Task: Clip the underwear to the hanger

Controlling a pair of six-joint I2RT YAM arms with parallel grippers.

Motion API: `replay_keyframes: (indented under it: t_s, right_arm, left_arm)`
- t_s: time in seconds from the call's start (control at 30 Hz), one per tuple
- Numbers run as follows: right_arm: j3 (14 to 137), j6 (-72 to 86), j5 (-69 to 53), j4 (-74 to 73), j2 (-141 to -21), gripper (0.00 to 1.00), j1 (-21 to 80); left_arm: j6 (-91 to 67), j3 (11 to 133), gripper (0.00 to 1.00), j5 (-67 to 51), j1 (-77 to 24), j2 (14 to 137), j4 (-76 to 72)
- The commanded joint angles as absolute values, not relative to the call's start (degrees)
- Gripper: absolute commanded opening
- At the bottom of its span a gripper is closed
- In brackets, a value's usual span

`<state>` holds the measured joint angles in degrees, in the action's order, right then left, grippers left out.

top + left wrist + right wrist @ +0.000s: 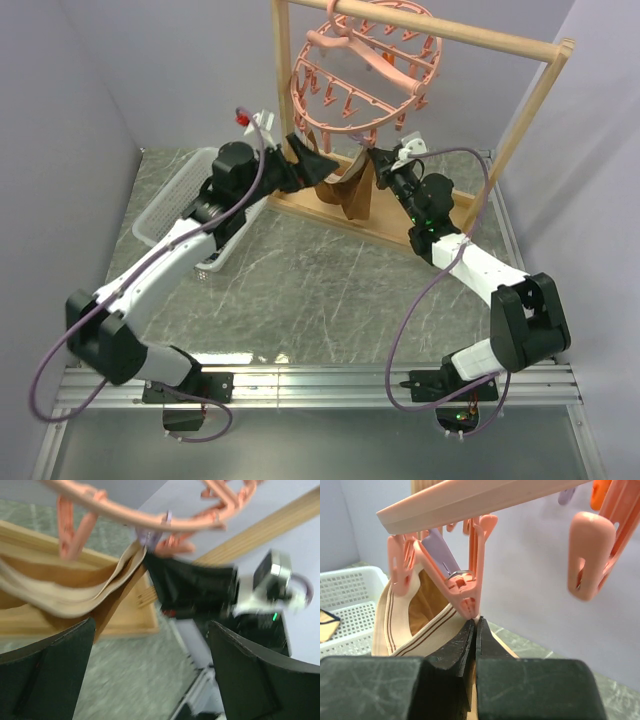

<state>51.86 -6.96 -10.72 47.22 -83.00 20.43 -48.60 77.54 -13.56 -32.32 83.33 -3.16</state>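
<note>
The salmon-pink hanger [365, 70] hangs from the wooden rack's top bar. The brown underwear [350, 195] hangs below its ring, between my two grippers. My right gripper [378, 160] is shut on the tan waistband [427, 630], its tips [476, 625] right under a pink clip [465, 597] whose tip touches the band. In the left wrist view, my left gripper [150, 670] is wide open and empty, close to the cloth [60, 600]; it faces the ring [125, 515] and the right gripper [190, 587]. I cannot tell how the underwear's left end is held.
The wooden rack [520, 110] stands across the back, with its base board [300, 208] under the underwear. A white perforated basket [175, 200] lies at the left; in the right wrist view, it [345, 595] holds a small beige garment [327, 622]. Grey walls close in both sides.
</note>
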Motion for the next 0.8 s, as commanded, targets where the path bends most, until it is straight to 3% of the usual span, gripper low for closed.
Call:
replay_keyframes:
  t_s: [0.0,0.13,0.3,0.4,0.43,0.5,0.53,0.77]
  right_arm:
    - [53.18,-6.33,-10.55,46.24,-79.81,0.00,18.90]
    - [52.03,-5.80,-9.76,43.42,-77.35,0.00,17.76]
    - [50.63,-5.19,-9.05,38.33,-74.27,0.00,15.47]
    - [50.45,-4.75,-9.14,33.76,-72.34,0.15,13.80]
    - [50.10,-4.66,-9.84,32.79,-71.12,0.27,13.28]
    - [49.66,-4.66,-11.60,29.46,-69.62,0.39,12.04]
    - [49.31,-5.09,-11.95,28.31,-68.04,0.50,11.78]
    - [45.53,-6.33,-16.08,13.83,-56.44,0.70,8.70]
  left_arm:
    - [-40.37,71.82,0.99,-11.88,-32.17,76.48,-0.19]
    - [-34.29,67.94,0.99,-8.97,-30.76,70.76,5.52]
    - [-24.37,72.50,0.99,-3.71,-29.00,68.91,18.17]
    - [-21.11,75.32,0.99,-0.18,-27.43,69.26,25.57]
    - [-20.22,75.41,0.99,-0.61,-26.73,68.39,27.06]
    - [-16.99,76.20,0.99,-1.32,-25.14,67.85,28.90]
    - [-15.66,76.98,0.99,-1.75,-24.88,68.37,30.48]
    - [-9.76,79.81,0.99,-6.49,-20.22,69.35,39.55]
